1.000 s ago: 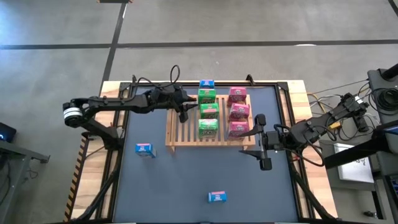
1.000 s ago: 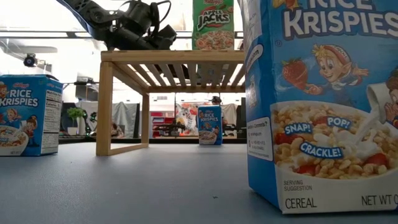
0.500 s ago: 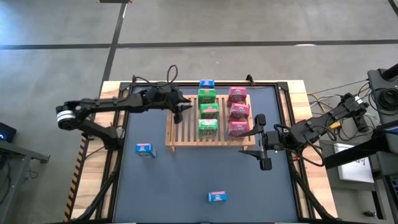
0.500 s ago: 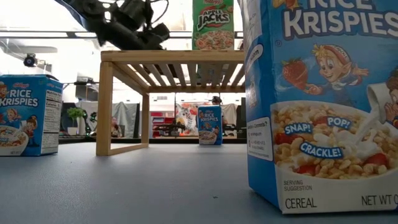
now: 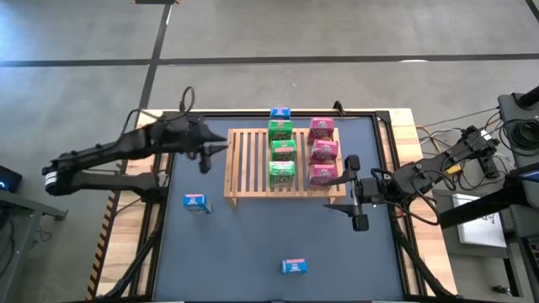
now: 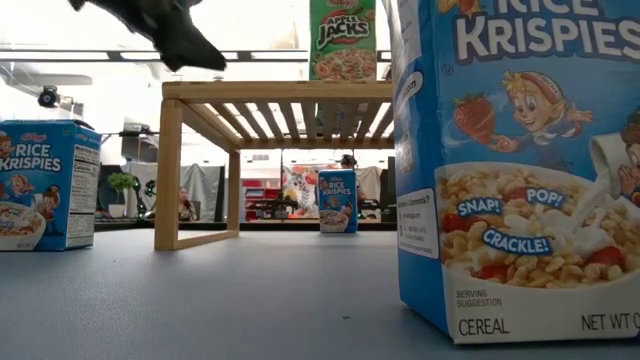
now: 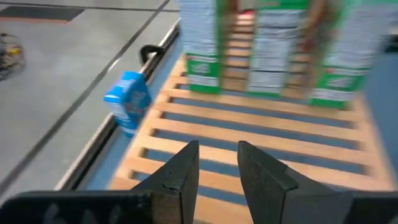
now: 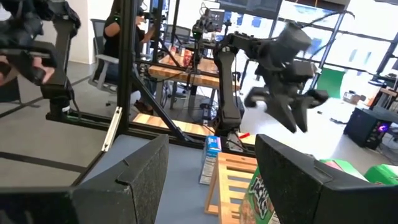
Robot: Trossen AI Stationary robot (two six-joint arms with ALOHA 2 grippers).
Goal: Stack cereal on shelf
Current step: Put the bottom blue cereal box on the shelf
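Observation:
The wooden slatted rack (image 5: 253,164) stands at the table's middle. On it stand three green boxes (image 5: 282,150) in one row and three pink boxes (image 5: 322,151) in another. One blue box (image 5: 280,114) stands on the table just past the rack's far edge; it also shows in the left wrist view (image 7: 127,99). Two more blue boxes stand on the table at the left (image 5: 195,202) and at the near side (image 5: 294,266). My left gripper (image 5: 206,156) hangs empty above the table, just left of the rack, its fingers a little apart (image 7: 217,149). My right gripper (image 5: 355,190) is partly open and empty at the rack's right end.
The rack's left half (image 7: 249,130) has bare slats. In the low view the near blue box (image 6: 520,170) fills the right side, and the left blue box (image 6: 45,185) stands beside the rack's leg (image 6: 168,175). Dark table top lies around the rack.
My left gripper has drawn back from over the rack's left part toward the table's left edge and has risen; it now hangs beside the rack. The boxes and my right arm have kept still.

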